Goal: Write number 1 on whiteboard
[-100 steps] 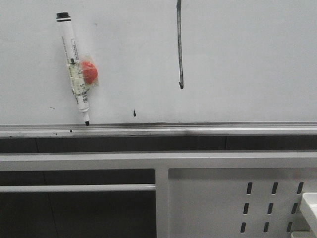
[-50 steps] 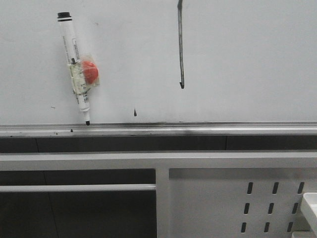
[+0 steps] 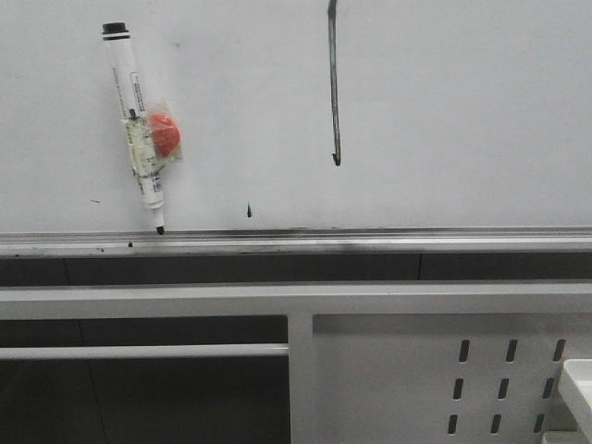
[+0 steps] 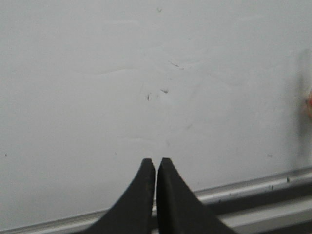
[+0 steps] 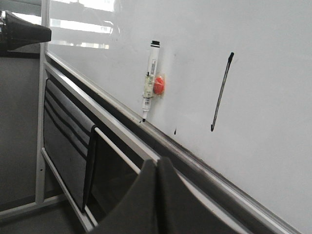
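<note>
Though grippers shut, number 1 (image 3: 334, 88) well apart from marker (image 3: 134, 125) (on whiteboard (image 3: 462, 111))

Number 1 (image 3: 334, 88): top of stroke cut off by upper edge of front view. Whiteboard (image 3: 462, 111): runs past top and both sides there. Print on marker (image 3: 135, 120) barrel too small to read. Red thing (image 4: 309, 101) at edge of left wrist view blurred, mostly cut off. Neither arm visible in front view.
</note>
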